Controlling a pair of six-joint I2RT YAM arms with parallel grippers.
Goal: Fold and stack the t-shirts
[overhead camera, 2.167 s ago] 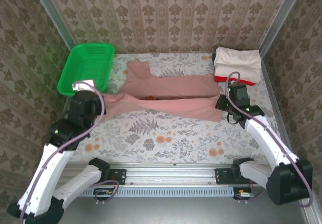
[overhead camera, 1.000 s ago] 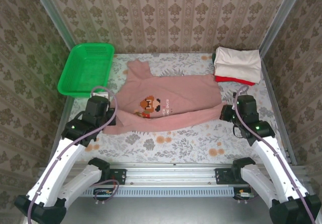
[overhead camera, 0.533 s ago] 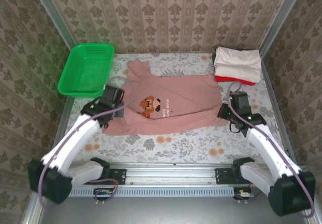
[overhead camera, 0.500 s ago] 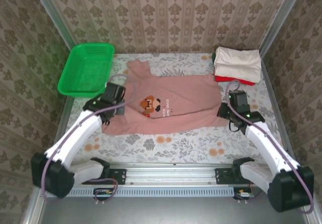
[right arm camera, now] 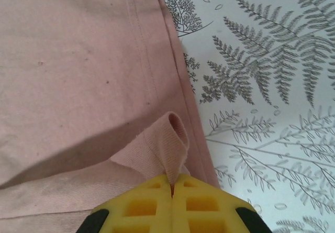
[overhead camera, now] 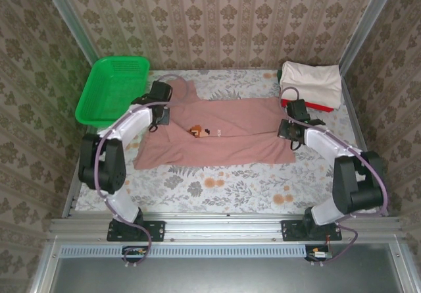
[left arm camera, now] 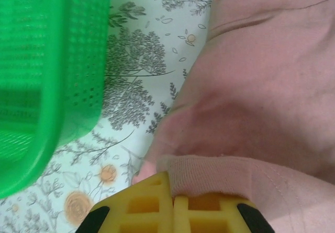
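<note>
The dusty-pink t-shirt [overhead camera: 230, 141] lies across the middle of the table, doubled over on itself so only a strip of its pixel print [overhead camera: 202, 132] shows. My left gripper [overhead camera: 160, 113] is at the shirt's left side beside the sleeve; in the left wrist view its yellow fingers [left arm camera: 157, 201] are shut with a pink hem [left arm camera: 220, 173] caught at them. At the shirt's right edge, my right gripper [overhead camera: 287, 130] is shut, pinching a small fold of pink fabric [right arm camera: 170, 141]. The cream t-shirt [overhead camera: 310, 82] rests folded on the red one [overhead camera: 317, 106] at the back right.
A green mesh basket [overhead camera: 112, 89] stands at the back left, close to my left gripper, and its wall [left arm camera: 47, 76] is near the fingers. The floral tablecloth [overhead camera: 217, 187] is bare in front of the shirt. Metal frame posts and patterned walls enclose the table.
Both arms have stretched away from the near edge, carrying the shirt's near edge over its upper part. The print, partly visible before, is now mostly covered.
</note>
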